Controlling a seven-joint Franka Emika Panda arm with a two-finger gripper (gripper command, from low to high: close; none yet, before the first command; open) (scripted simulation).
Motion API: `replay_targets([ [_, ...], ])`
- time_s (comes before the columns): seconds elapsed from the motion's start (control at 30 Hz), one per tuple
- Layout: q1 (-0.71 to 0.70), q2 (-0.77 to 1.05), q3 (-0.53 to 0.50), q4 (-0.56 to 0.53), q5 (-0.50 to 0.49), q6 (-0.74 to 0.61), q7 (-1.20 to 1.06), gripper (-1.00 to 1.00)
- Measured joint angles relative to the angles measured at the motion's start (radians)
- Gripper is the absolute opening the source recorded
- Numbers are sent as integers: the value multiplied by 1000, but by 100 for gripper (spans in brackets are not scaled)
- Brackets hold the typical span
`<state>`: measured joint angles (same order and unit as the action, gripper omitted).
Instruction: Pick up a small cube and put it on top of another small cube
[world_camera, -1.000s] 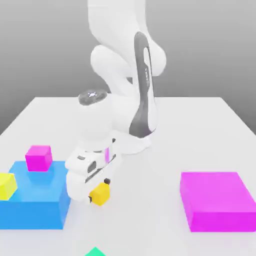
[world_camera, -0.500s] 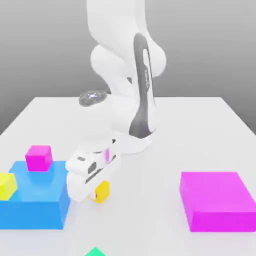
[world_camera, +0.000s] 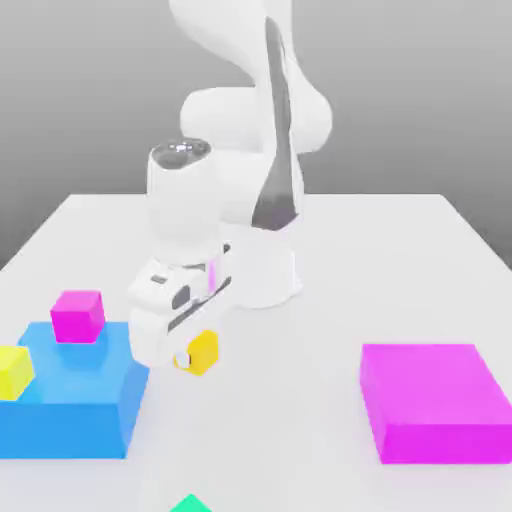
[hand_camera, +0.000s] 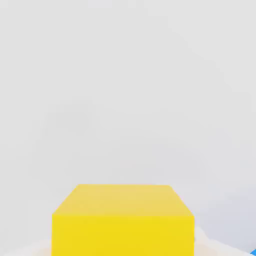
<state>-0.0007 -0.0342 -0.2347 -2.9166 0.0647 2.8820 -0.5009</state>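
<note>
Clearly the small golden cube (world_camera: 203, 352) is off the table: in the exterior view it hangs at the tip of the gripper (world_camera: 193, 356), with bare white tabletop (world_camera: 300, 420) visible beneath it. The fingers are drawn in narrow on its sides, gripping it. In the hand view the same cube (hand_camera: 123, 220) sits right in front of the camera, squarely faced, with pale table beyond.

Just beside it, toward the exterior view's left, stands the big blue block (world_camera: 70, 400), its near upper corner close to the hand's white body. Two small cubes rest on that block: a magenta one (world_camera: 78, 315) toward its back and a paler lemon-yellow one (world_camera: 14, 370) at the left edge. Either could serve as the base of the stack.

The relation that matters is this: both candidates lie to the left of the held cube in the exterior view, and their tops appear roughly level with it or higher. So the next move likely calls for more height before travelling leftward, or the cube could clip the blue block.

Well apart, on the exterior view's right, lies a large magenta block (world_camera: 432, 400); a green corner (world_camera: 190, 504) peeks in at the bottom edge.
</note>
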Motion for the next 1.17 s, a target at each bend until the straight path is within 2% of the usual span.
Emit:
replay_targets([
  [0.17, 35, 60, 17, 122, 141, -71, 32, -100],
  [0.33, 45, 125, 23, 245, 191, -141, 130, -100],
  [0.57, 72, 216, 11, 414, 177, -230, 326, -100],
  [0.87, 150, 311, -42, 628, 89, -337, 627, -100],
  [1.0, 133, 430, -12, 662, 133, -250, 621, -100],
  [1.03, 126, 457, -3, 665, 146, -228, 612, 100],
  [1.17, 126, 457, -3, 665, 146, -228, 612, 100],
])
